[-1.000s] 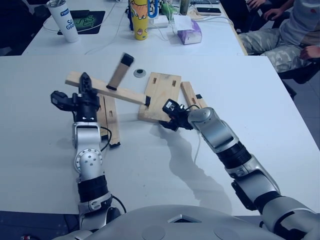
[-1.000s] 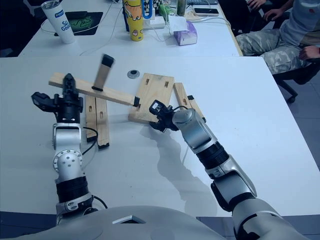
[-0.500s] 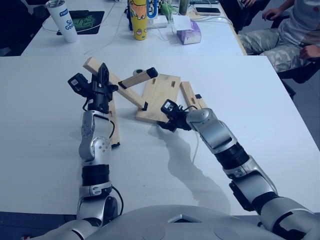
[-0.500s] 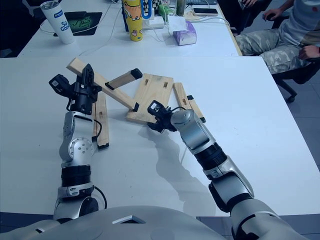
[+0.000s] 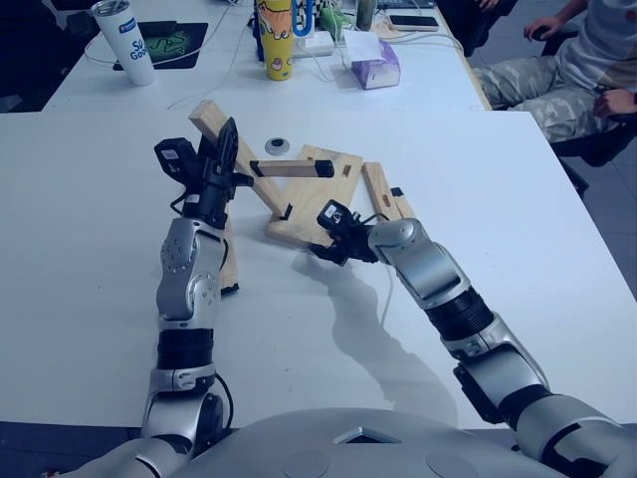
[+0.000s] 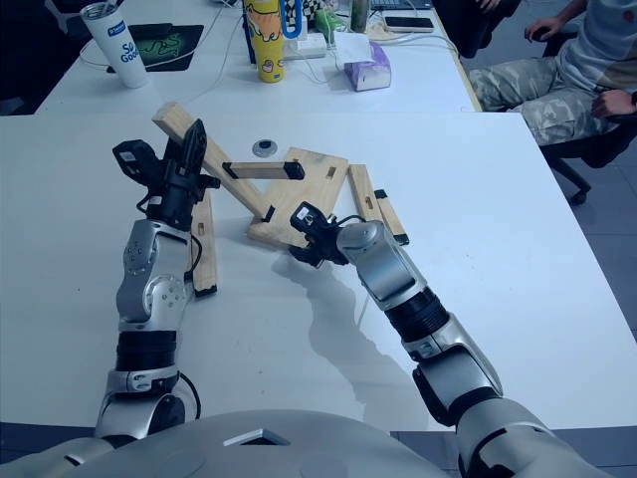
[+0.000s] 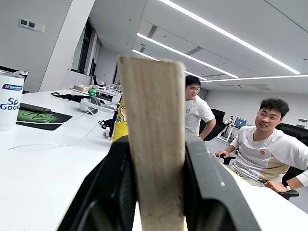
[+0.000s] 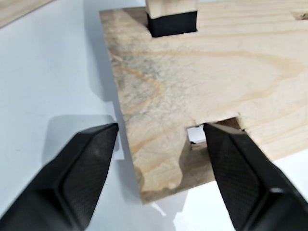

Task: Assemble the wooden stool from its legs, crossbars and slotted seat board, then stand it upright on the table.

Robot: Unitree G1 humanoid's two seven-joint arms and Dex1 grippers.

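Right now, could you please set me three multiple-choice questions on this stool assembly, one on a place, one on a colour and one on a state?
1. Where does the lower end of the leg held by the left gripper rest?
A. on the seat board
B. inside the right gripper
C. in the air, touching nothing

2. What colour is the cap on that lower end?
A. red
B. black
C. white

3. What state is the right gripper in?
A. open, at the seat board's near edge
B. shut on the leg
C. shut on the seat board

Answers:
1. A, since the right wrist view shows the capped end standing on the board.
2. B, since the cap is dark against the pale wood.
3. A, since its fingers stand apart on either side of the board's edge.
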